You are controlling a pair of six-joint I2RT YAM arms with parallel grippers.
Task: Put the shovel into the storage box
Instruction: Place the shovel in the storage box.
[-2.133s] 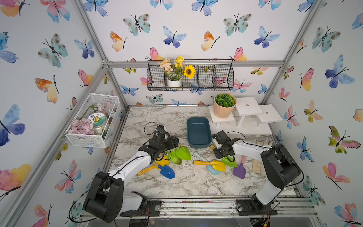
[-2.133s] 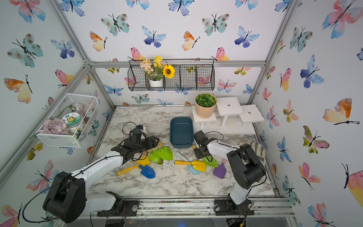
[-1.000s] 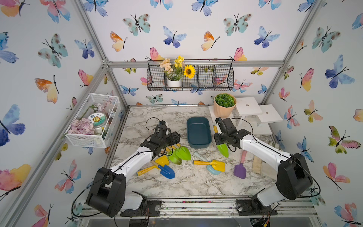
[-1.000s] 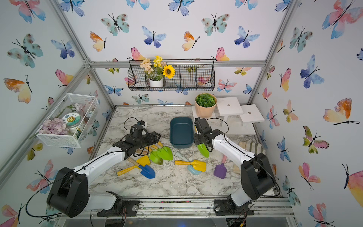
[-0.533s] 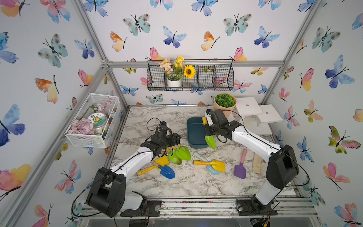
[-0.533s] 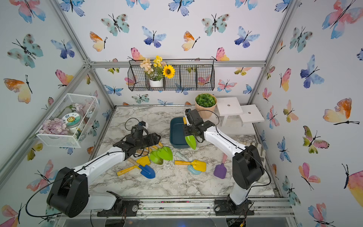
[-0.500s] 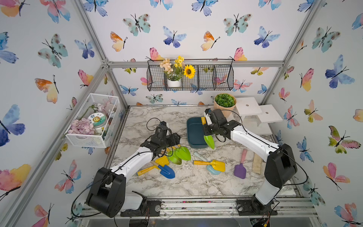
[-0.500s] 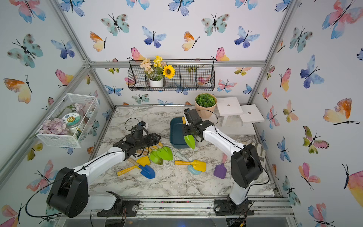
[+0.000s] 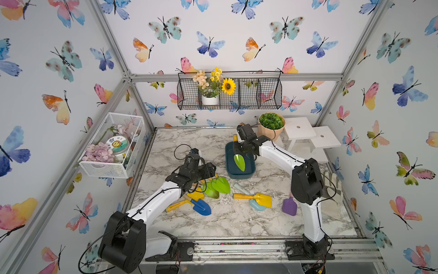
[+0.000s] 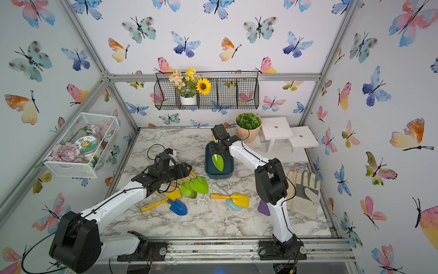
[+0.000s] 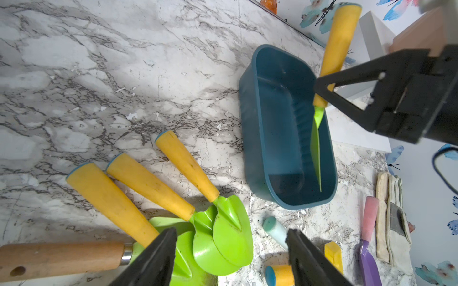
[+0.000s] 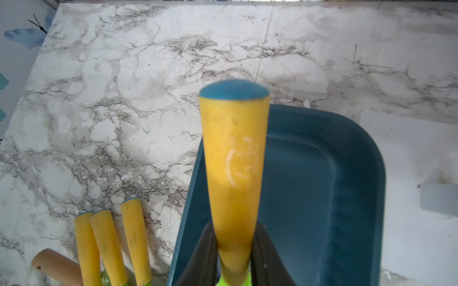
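Shovel (image 9: pixel 239 162): green blade, yellow handle, gripped at the neck of the handle. The blade hangs below the jaws and the handle sticks out past them on the other side.

- Long axis tilted, blade end low and handle end high. It runs roughly along the length of the storage box (image 9: pixel 240 176).
- In the left wrist view the blade is edge-on inside the box walls, on the side nearer the holding pincer, with its tip towards one end wall. Cannot tell whether the tip touches the floor.
- Right gripper (image 12: pixel 234 260): clamped narrow on the shovel's handle, directly over the box. This is the arm placed to make the drop.
- Left gripper (image 11: pixel 228 257): jaws wide, nothing between them. It hovers over the loose green shovels (image 11: pixel 223 230) on the table (image 9: pixel 213 227), well apart from the box.

Judgement: the release turns on lowering the handle end so the whole length lies within the rim.
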